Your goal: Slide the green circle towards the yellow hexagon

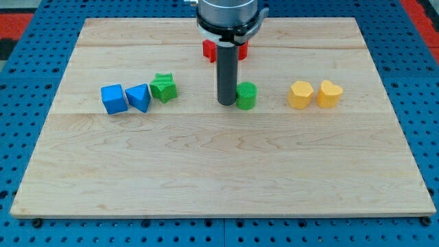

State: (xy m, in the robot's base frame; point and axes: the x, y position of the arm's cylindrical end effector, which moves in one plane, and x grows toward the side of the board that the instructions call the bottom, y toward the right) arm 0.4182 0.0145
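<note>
The rod's tip (227, 103) is seen planted on the wooden board (219, 171), touching the left side of the green circle (247, 95) near the board's middle; being a bare rod, it grips nothing. The yellow hexagon (300, 95) lies to the circle's right, apart from it, with a yellow heart (329, 93) just beside it. Far left are found a green star (164, 88), a blue triangle (138, 97) and a blue cube (114, 99), while a red block (210, 49) is partly hidden behind the rod.

The rod's tip (227, 103) touches the green circle (246, 95) at its 9 o'clock side. The yellow hexagon (300, 95) sits at the circle's 3 o'clock, near but apart.
</note>
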